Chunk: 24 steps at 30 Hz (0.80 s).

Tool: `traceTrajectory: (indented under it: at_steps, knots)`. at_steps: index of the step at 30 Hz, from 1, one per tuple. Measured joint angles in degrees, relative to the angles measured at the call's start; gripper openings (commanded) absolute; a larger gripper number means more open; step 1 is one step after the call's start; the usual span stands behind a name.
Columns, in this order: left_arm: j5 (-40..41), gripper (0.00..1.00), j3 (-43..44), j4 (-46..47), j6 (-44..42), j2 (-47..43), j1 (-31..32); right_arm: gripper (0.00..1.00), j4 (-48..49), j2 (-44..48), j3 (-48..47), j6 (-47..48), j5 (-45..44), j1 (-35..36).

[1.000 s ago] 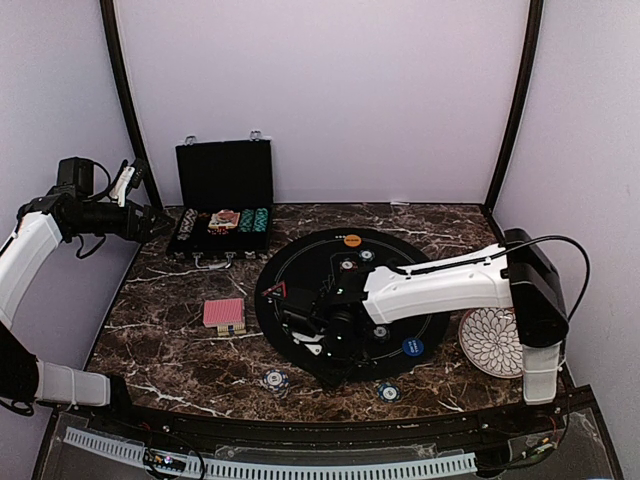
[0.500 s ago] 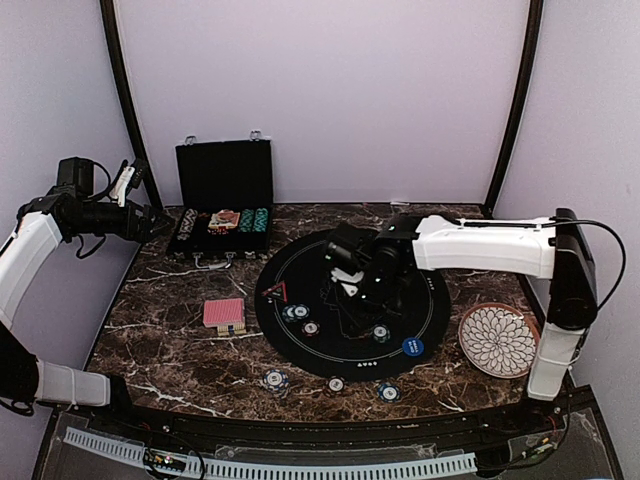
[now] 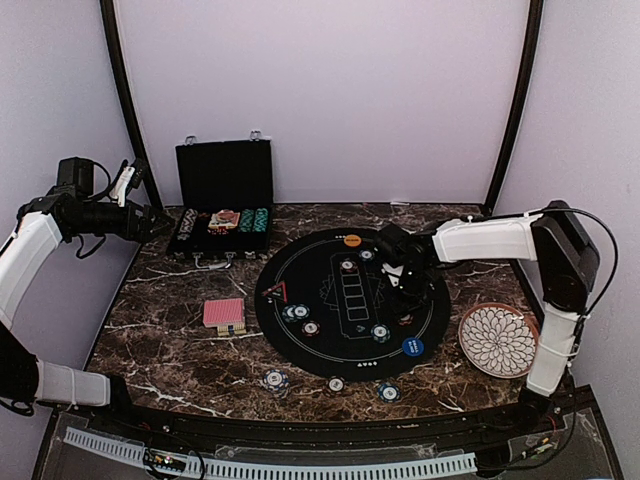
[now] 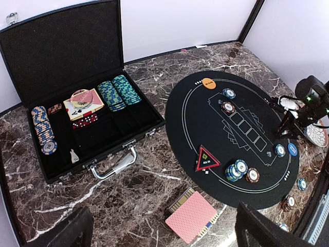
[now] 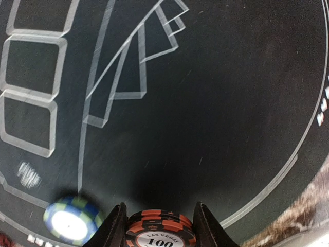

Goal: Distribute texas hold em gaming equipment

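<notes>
Right gripper [image 5: 159,222] is narrowed onto a red "100" chip stack [image 5: 160,235], over the right half of the round black mat [image 3: 300,262], next to the printed card boxes. Can't tell if the stack touches the mat. A blue chip [image 5: 72,220] lies just beside it. Left gripper [image 3: 143,222] is wide, holding nothing, near the open chip case [image 3: 222,180]. Card deck [image 3: 224,313] is on the desk [image 3: 170,350], left of the mat.

Eyes on the left arm [image 3: 28,255]: a smooth white shell, black joint housings at each end, and a loose black cable curling off the wrist. Its fingers [image 4: 61,231] show as broad matte-black wedges. Now the right arm [image 3: 485,240]: the same glossy white tube, a chunky black elbow block, and a thin black cable arcing over it. The right gripper [image 5: 159,226] has two slim black fingers with flat inner faces.
</notes>
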<state>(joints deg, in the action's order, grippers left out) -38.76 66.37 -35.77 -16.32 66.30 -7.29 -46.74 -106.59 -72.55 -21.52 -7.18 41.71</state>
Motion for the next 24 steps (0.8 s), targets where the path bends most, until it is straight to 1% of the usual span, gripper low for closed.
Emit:
traceTrajectory:
  at_steps: [5,11,15,16,24]
  knots:
    - [0.0,0.99,0.0,-0.1,0.0,0.0,0.0,0.24,2.3,-2.7,-0.1,0.9,0.5,-2.0]
    - [0.0,0.99,0.0,-0.4,-0.4,0.0,0.0,0.45,2.3,-3.0,-0.3,1.6,0.8,-2.1]
    - [0.0,0.99,0.0,-0.4,-0.6,0.0,0.0,0.56,2.5,-2.9,-0.1,1.6,0.7,-2.2]
    - [0.0,0.99,0.0,-0.4,-0.6,0.0,0.0,0.57,2.5,-2.8,0.1,1.6,0.4,-2.3]
    - [0.0,0.99,0.0,-0.4,-0.7,0.0,0.0,0.58,3.6,-1.6,1.6,1.3,0.0,-2.5]
